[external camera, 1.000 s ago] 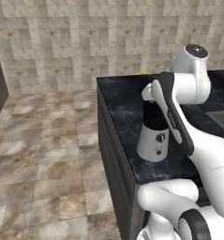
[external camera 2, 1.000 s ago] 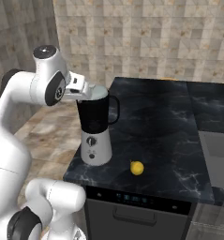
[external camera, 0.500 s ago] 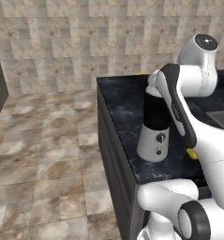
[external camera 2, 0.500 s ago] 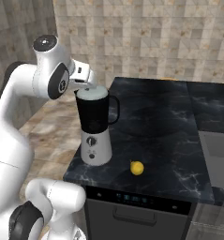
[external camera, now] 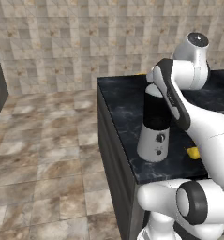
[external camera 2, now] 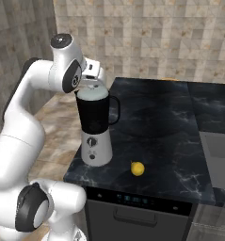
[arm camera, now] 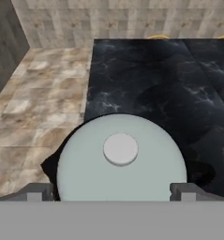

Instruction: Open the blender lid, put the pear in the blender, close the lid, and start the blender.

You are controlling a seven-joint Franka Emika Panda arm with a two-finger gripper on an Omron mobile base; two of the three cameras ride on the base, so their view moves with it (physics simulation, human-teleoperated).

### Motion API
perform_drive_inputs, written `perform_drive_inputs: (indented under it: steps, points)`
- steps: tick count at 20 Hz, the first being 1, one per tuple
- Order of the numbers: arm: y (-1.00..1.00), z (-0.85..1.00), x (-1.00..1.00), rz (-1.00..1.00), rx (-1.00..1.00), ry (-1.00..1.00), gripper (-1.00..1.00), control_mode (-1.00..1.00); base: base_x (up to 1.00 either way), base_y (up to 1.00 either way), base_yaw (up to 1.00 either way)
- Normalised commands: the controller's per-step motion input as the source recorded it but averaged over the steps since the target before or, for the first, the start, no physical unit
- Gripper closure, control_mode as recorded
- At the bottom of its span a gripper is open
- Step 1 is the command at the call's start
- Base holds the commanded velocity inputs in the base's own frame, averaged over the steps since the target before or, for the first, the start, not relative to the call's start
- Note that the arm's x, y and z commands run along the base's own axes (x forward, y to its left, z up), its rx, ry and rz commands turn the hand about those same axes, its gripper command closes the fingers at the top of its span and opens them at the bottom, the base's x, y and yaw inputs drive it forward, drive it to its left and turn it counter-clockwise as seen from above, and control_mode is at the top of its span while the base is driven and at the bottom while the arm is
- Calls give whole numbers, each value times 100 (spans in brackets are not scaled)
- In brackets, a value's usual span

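The blender (external camera 2: 95, 127) stands near the left edge of the black counter (external camera 2: 156, 117), a dark jar on a white base with a knob. The pale blender lid (external camera 2: 92, 93) sits on the jar's rim. My gripper (external camera 2: 96, 83) hangs just above the lid, open. In the hand view the lid (arm camera: 120, 159) and its small knob lie between my two fingertips (arm camera: 38, 191), and the gripper (arm camera: 111, 192) holds nothing. The yellow pear (external camera 2: 138, 168) lies on the counter to the right of the blender, also seen as the pear (external camera: 193, 153) behind my arm. The blender (external camera: 153, 136) is partly covered by my forearm.
A sink (external camera 2: 220, 155) is set into the counter at the right. The counter's left edge drops to the tiled floor (external camera: 43, 140). Something yellow (arm camera: 155, 36) sits at the counter's back edge by the wall.
The hand has swung up from beside the jar's rim to a spot over the lid. Blender, lid and pear have stayed put.
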Motion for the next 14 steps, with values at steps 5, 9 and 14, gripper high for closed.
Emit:
perform_drive_inputs:
  steps: [5, 9, 14]
  points:
    - [-1, -16, 22, 0, 0, 3, -100, -100, 0, 0, 0]
    - [-4, -19, 21, 0, 0, 3, -100, -100, 0, 0, 0]
    - [-4, -17, 25, 0, 0, 4, -100, -100, 0, 0, 0]
